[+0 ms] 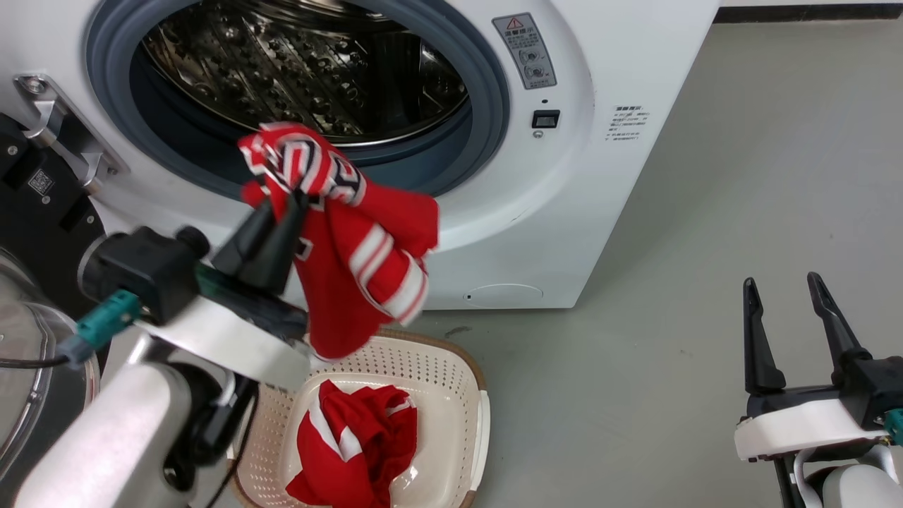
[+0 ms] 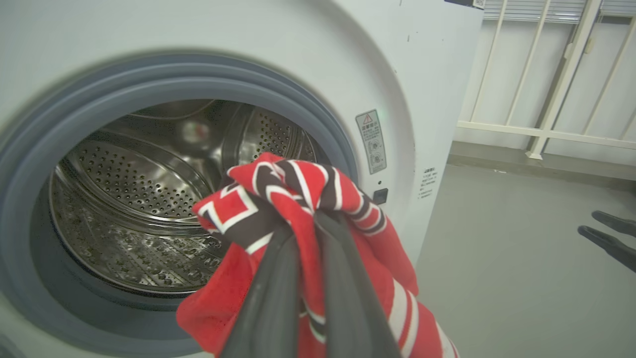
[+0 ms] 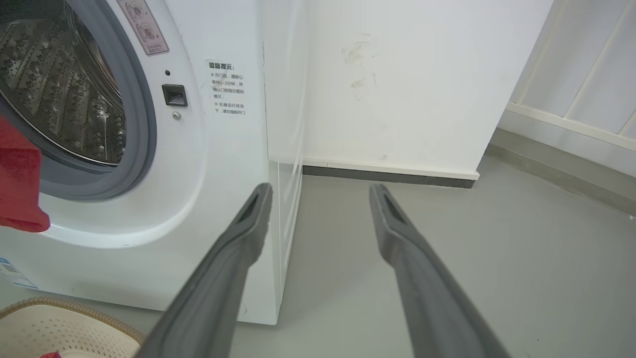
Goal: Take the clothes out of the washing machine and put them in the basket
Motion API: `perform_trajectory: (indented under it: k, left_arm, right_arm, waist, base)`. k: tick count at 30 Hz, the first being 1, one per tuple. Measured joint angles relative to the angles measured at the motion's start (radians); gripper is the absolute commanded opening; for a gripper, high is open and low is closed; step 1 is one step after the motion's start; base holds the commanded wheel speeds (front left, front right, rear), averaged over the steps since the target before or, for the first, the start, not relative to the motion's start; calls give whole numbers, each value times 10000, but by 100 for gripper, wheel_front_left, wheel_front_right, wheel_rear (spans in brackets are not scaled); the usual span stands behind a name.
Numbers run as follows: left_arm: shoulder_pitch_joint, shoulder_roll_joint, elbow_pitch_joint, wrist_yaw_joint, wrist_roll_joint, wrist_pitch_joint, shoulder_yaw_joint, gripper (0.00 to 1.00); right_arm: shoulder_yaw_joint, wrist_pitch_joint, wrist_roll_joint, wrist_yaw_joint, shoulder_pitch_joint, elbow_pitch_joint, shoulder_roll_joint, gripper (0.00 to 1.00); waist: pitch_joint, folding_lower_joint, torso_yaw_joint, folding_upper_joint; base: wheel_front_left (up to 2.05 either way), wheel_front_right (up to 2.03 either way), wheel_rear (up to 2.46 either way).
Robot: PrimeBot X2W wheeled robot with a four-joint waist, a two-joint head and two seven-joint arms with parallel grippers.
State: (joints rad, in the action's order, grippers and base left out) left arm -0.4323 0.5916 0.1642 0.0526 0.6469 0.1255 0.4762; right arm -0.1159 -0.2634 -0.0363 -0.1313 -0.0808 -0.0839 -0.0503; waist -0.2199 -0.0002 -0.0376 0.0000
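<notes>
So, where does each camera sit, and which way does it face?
Head view: from the head, down on the washing machine, basket, left gripper shut on a red garment, open right gripper.
Left wrist view: along the left fingers, into the drum.
Right wrist view: along the open right fingers, past the machine's corner toward the wall.
Both wrist views share the porthole and held garment.

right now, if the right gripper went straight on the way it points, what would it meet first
Likely the white wall right of the washing machine, across floor. One finger of the right gripper lines up near the machine's corner; depth unclear.
</notes>
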Motion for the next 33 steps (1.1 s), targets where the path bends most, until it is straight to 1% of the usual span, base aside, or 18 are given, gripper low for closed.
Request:
perform_trajectory:
  k: [3, 6, 9, 12, 16, 18, 22, 23, 28, 33]
  left_arm:
    - [292, 113, 270, -109, 77, -456, 360, 0]
    - [497, 186, 222, -330, 50, -771, 815, 0]
    - [663, 21, 19, -568, 44, -1057, 1369, 0]
    - [746, -67, -341, -782, -132, -1275, 1864, 0]
    - [766, -13, -1112, -953, -708, -1799, 2602, 0]
    - [757, -113, -1496, -1011, -805, -1971, 2840, 0]
    - [418, -322, -2456, -1237, -1106, -2100, 3248, 0]
    - [95, -412, -3045, -1327, -1290, -2057, 3388, 0]
    - [-781, -1003, -4865, -1582, -1563, -1741, 3708, 0]
    - [-1732, -1528, -6788, -1685, -1779, -1195, 3954, 0]
  right_arm:
    - [-13, 0, -4, 0, -9, -10, -2, 100]
    - [25, 0, -4, 0, -48, -2, -2, 100]
    - [44, 0, -13, 0, -196, 12, 0, 100]
    - [8, 0, -50, 0, -285, 38, -2, 100]
    - [-46, 0, -13, 0, -571, 81, -6, 100]
    - [-65, 0, -8, 0, -668, 142, -2, 100]
    - [-92, 0, -10, 0, -906, 217, -4, 100]
    - [-96, 0, -10, 0, -1051, 267, -4, 100]
    - [-148, -2, 6, 0, -1333, 393, -4, 100]
    - [-109, 0, 40, 0, -1525, 514, -4, 100]
  waist:
    - [-119, 0, 44, 0]
    - [-302, 0, 48, 0]
    - [-540, 0, 26, 0]
    - [-856, 1, -4, 0]
    - [-1356, 2, -85, 0]
    - [-1642, 2, -141, 0]
    - [-2283, 3, -227, 0]
    - [-2629, 3, -268, 0]
    - [-3508, 3, -391, 0]
    - [-4322, 4, -578, 0]
  base:
    - [0, 0, 0]
    - [0, 0, 0]
    - [0, 0, 0]
    - [0, 0, 0]
    - [0, 0, 0]
    - [0, 0, 0]
    - [0, 0, 0]
    - [0, 0, 0]
    - [0, 0, 0]
    - [0, 0, 0]
